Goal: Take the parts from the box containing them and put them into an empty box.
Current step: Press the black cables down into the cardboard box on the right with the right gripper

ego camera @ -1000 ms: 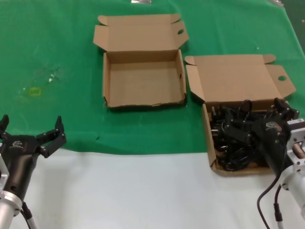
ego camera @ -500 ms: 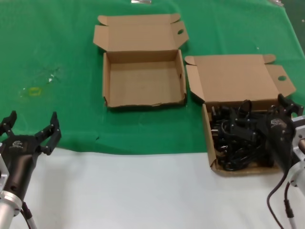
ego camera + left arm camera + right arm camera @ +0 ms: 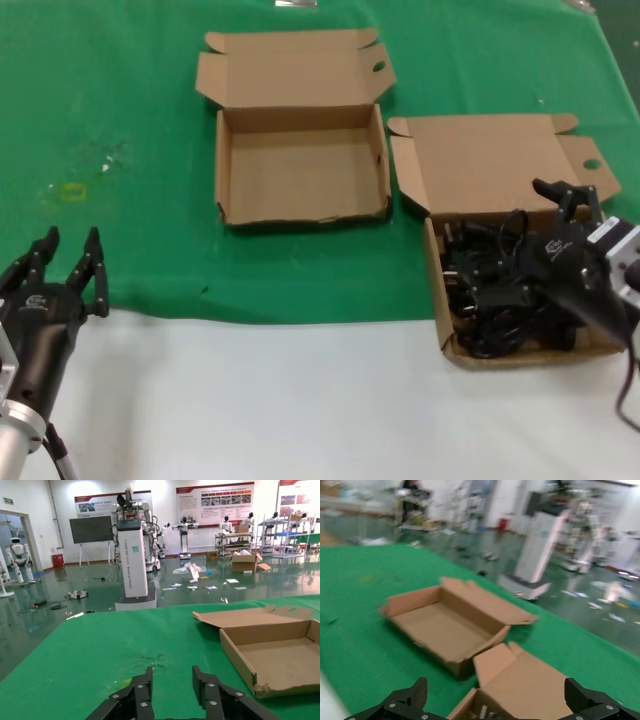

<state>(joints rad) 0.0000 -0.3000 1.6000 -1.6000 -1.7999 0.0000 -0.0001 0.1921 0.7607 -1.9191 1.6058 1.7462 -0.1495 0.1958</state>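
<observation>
The cords (image 3: 495,290) lie in a tangled black heap inside the right-hand box (image 3: 447,335), whose lid flap (image 3: 490,165) is folded back away from the robot; the empty box (image 3: 300,175) stands just beside it to the left on the green cloth (image 3: 120,90), also with its lid thrown open. None of the cords has been lifted out, so I judge the task to be at its first step: reaching in for a cord. The right gripper (image 3: 567,190) hangs over the far right part of the full box, its fingers spread wide in the right wrist view, grasping nothing. The left gripper (image 3: 65,250) waits near the cloth's near edge, well apart from both boxes, closing, with a gap still showing between its fingers (image 3: 142,692). The next move probably calls for the right gripper to tip down into the heap and clench on one loop or plug, then lift slowly, since tangled neighbours may drag along. As for direction, the heap has no single heading: loops cross every way, though the mass as a whole runs lengthwise from the box's far wall toward its near wall. Single plugs cannot be told apart.
</observation>
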